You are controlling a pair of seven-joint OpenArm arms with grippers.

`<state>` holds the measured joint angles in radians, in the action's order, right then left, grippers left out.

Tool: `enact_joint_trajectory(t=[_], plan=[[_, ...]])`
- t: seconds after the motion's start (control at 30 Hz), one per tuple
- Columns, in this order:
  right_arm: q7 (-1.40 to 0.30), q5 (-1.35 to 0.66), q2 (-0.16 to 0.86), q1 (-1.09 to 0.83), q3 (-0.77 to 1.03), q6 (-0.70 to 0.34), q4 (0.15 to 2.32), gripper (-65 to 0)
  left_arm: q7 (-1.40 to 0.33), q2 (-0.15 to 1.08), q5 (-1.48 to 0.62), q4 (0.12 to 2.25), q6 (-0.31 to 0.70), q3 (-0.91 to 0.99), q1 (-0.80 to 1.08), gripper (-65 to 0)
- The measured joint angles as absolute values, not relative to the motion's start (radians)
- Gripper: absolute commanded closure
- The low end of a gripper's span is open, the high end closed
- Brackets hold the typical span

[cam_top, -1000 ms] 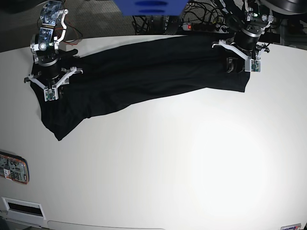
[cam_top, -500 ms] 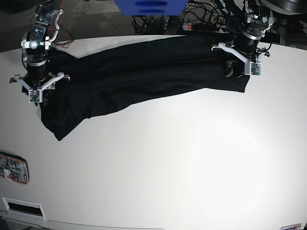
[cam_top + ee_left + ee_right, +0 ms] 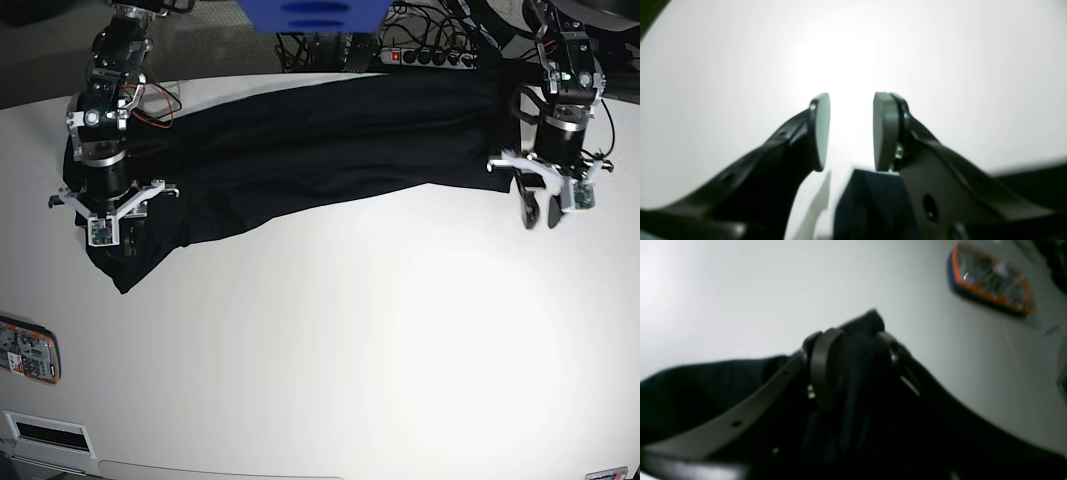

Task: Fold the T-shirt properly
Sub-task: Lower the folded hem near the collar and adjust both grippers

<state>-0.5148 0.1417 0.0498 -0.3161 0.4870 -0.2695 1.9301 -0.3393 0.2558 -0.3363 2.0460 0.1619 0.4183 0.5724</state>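
Note:
The black T-shirt (image 3: 320,140) lies stretched in a long band across the far side of the white table (image 3: 350,330). My right gripper (image 3: 108,238) is at its left end, and the right wrist view shows this gripper (image 3: 857,366) part open, with the black fabric (image 3: 706,390) beyond its fingers. My left gripper (image 3: 541,214) hangs just off the shirt's right end, over bare table. In the left wrist view its gripper (image 3: 851,133) stands open, with white table showing between the pads and a bit of black cloth (image 3: 873,200) low behind them.
An orange-rimmed flat object (image 3: 28,350) lies at the table's left edge, also in the right wrist view (image 3: 990,283). A white vented box (image 3: 45,432) sits at the front left. Behind the table are a blue object (image 3: 312,14), a power strip (image 3: 430,57) and cables.
My left gripper has moved off the shirt's right end toward the front and now stands over bare table. The right arm swung left, then came back toward the front, holding nothing.

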Motion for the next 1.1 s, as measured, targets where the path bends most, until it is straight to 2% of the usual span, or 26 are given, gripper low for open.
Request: enact_joint_trajectory(t=[0.2, 0.4, 0.5, 0.6, 0.67, 0.77, 0.93, 1.1], plan=[[-0.501, 0.141, 0.052, -0.172, 0.488, -0.269, 1.873, -18.8, -0.344, 0.228, -0.336, 1.962, 0.161, 0.322, 0.570, -19.2], [-0.537, 0.146, 0.049, -0.189, 0.447, -0.270, 1.765, -18.7, -0.349, 0.230, -0.335, 1.843, 0.161, 0.269, 0.577, -19.2], [-0.489, 0.137, 0.051, -0.173, 0.447, -0.265, 1.678, -18.7, -0.344, 0.230, -0.334, 1.804, 0.161, 0.270, 0.561, -19.2], [-0.483, 0.038, 0.053, -0.169, 0.449, -0.263, 1.510, -18.7, -0.326, 0.230, -0.336, 1.731, 0.161, 0.269, 0.543, -19.2], [-0.395, -0.071, 0.052, -0.179, 0.456, -0.258, 1.409, -18.7, -0.295, 0.230, -0.341, 1.698, 0.164, 0.269, 0.546, -19.2], [-0.401, -0.162, 0.112, -0.158, 0.463, -0.298, 1.338, -18.7, -0.274, 0.231, -0.345, 1.668, 0.172, 0.270, 0.542, -19.2], [-0.257, -0.183, 0.113, -0.149, 0.508, -0.315, 1.246, -18.7, -0.224, 0.237, -0.368, 1.599, 0.194, 0.279, 0.510, -19.2], [-0.309, -0.164, 0.112, -0.090, 0.593, -0.308, 1.221, -18.7, -0.185, 0.252, -0.395, 1.535, 0.245, 0.319, 0.489, -19.2]])
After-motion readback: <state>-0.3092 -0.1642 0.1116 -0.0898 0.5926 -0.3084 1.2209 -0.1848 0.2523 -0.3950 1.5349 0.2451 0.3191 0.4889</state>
